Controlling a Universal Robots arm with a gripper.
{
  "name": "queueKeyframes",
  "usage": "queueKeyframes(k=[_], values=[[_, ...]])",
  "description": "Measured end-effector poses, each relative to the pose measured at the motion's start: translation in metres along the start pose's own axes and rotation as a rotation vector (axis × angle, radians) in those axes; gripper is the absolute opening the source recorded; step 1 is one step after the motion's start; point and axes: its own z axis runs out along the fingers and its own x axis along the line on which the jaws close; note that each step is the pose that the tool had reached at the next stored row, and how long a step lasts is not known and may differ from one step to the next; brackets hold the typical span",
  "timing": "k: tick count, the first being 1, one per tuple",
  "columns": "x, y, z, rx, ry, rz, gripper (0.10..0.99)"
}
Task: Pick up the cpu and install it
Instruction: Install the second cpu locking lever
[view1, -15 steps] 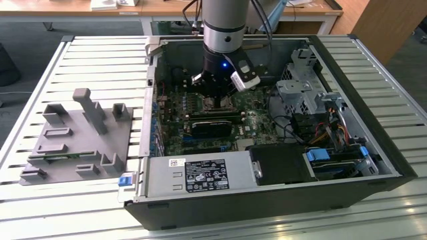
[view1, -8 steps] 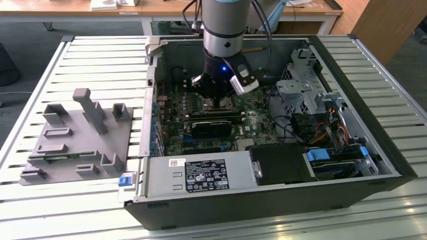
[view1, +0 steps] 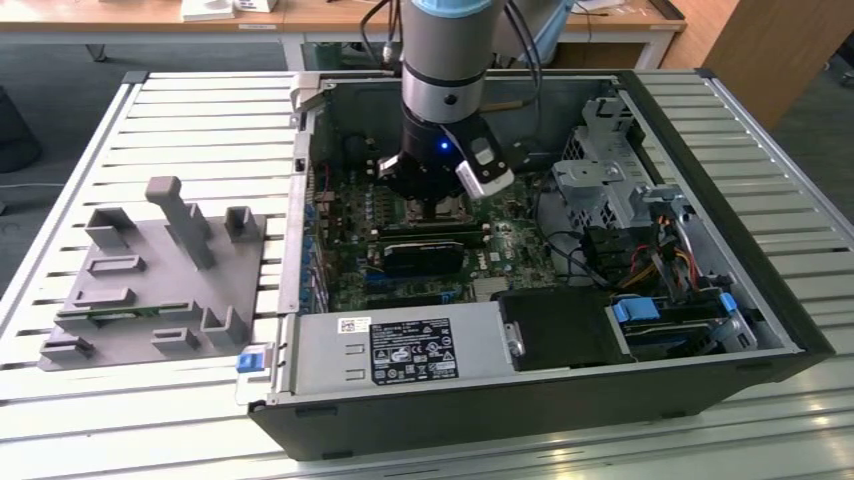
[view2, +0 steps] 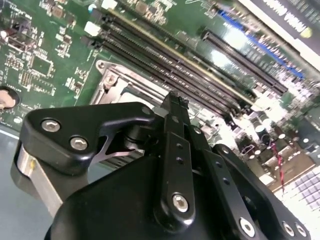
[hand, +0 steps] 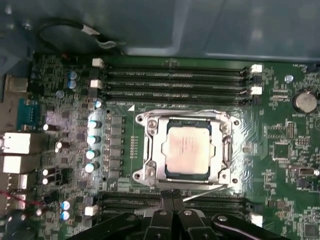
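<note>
Inside open computer case (view1: 747, 300), my gripper (hand: 171, 200) hovers just off socket (hand: 150, 150). Fingers (hand: 171, 196) together, holding nothing. Chip (hand: 189, 149) already lying in socket frame; I judge placement done, clamping unconfirmed.

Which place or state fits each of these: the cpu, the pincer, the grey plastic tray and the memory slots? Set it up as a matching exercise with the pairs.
Things:
1. cpu
2. pincer
3. grey plastic tray
4. memory slots

Places or states:
A. outside the computer case, on the slatted table
B. lying inside the metal-framed socket
C. long dark rows on both sides of the socket
D. shut, fingertips together at the socket's edge

Pairs: 1-B, 2-D, 3-A, 4-C
</note>
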Motion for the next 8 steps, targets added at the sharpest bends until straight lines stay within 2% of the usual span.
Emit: queueKeyframes(k=[3,5,8], values=[[0.0027,-0.0034,0.0001,-0.002,0.0001,0.0,0.106],[0.0073,-0.0045,0.0004,-0.006,-0.0001,0.0,0.106],[0.0094,-0.005,0.0036,-0.013,-0.0003,0.0,0.106]])
